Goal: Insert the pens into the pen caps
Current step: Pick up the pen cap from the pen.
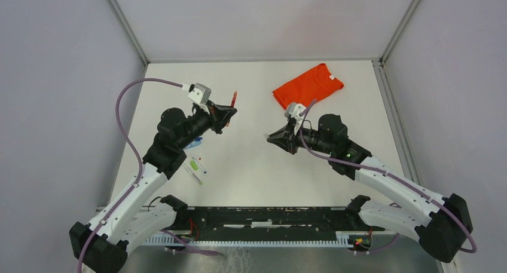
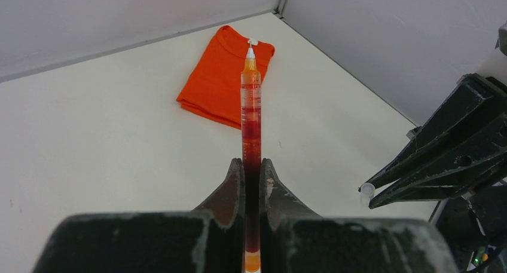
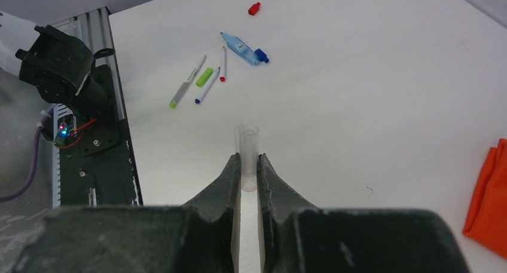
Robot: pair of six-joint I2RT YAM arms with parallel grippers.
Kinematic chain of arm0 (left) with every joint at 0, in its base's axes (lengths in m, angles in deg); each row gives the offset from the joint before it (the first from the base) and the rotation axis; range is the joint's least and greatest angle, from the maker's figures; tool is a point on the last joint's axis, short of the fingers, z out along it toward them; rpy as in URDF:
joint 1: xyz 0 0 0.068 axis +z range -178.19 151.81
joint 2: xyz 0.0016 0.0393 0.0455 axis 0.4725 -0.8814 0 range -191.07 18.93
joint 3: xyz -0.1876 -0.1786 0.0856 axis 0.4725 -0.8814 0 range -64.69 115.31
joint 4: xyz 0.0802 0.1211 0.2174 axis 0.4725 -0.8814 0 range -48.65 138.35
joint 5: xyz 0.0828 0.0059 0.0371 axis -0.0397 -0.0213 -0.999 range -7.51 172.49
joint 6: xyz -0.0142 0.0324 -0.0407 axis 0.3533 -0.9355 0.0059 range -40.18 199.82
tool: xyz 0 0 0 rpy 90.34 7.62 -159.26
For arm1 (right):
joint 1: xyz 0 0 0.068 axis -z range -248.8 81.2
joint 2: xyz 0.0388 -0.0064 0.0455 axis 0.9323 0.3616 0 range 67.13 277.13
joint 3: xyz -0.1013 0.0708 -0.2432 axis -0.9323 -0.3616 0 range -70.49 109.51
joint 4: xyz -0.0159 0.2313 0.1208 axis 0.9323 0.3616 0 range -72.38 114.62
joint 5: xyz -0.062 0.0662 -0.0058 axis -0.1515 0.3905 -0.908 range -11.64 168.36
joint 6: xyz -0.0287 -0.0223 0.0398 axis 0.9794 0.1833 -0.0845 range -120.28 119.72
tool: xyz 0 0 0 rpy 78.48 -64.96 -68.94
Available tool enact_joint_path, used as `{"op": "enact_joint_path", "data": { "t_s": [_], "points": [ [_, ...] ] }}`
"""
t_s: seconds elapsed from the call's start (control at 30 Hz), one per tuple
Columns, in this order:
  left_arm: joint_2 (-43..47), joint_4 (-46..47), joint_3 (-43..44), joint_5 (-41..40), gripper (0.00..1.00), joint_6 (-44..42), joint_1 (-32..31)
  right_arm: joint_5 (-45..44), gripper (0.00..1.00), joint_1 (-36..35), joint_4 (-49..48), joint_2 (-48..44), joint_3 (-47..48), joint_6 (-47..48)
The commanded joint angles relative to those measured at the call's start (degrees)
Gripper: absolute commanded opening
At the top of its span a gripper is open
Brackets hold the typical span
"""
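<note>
Left pincer (image 2: 251, 165): I find it closed hard on a pen (image 2: 251, 106) with a red-orange barrel. The pen's white tip projects well past the fingertips. In the overhead view this pincer (image 1: 229, 113) sits at 10 o'clock from the worktop (image 1: 251, 183) centre, raised, with the pen (image 1: 234, 98) pointing toward 12 o'clock.

Right pincer (image 3: 248, 159): jaws drawn in to a narrow gap, clamped on a clear cap (image 3: 247, 144). The cap's open mouth protrudes beyond the fingertips. Overhead, it (image 1: 272, 138) hangs just at 3 o'clock of centre, facing the left one.

Pen and cap are apart. From the left wrist, the cap (image 2: 366, 190) lies at 4 o'clock of the pen.

The loose pens (image 3: 206, 86) lie at 8 o'clock on the worktop, with a green cap (image 3: 204, 77) among them and a red cap (image 3: 254, 9) nearby.

The orange shirt (image 1: 308, 85) lies folded at 1 o'clock.
</note>
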Motion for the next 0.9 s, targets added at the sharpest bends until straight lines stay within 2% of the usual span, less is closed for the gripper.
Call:
{"op": "enact_joint_path", "data": {
  "t_s": [0.0, 0.27, 0.4, 0.67, 0.87],
  "points": [
    [-0.9, 3.3, 0.9, 7.0, 0.02, -1.5, 0.2, 1.9, 0.11, 0.3, -5.1, -2.3, -0.6, 0.2],
    [-5.6, 2.8, 2.9, 17.9, 0.02, -1.9, 0.1, 3.6, 0.13, 0.3, -9.1, -4.1, -0.3, -0.9],
    [-7.6, 2.2, 3.9, 20.7, 0.02, -1.9, -0.4, 3.9, 0.13, 0.3, -10.4, -3.9, 0.4, -1.6],
    [-8.1, 2.7, 3.9, 17.7, 0.02, -0.8, -2.4, 2.3, 0.14, 0.3, -20.5, -0.7, 0.5, -7.6],
    [-9.4, 1.6, 4.6, 15.0, 0.02, -0.4, -3.6, 4.7, 0.14, 0.1, -21.8, 3.7, 3.7, -7.8]
  ]
}}
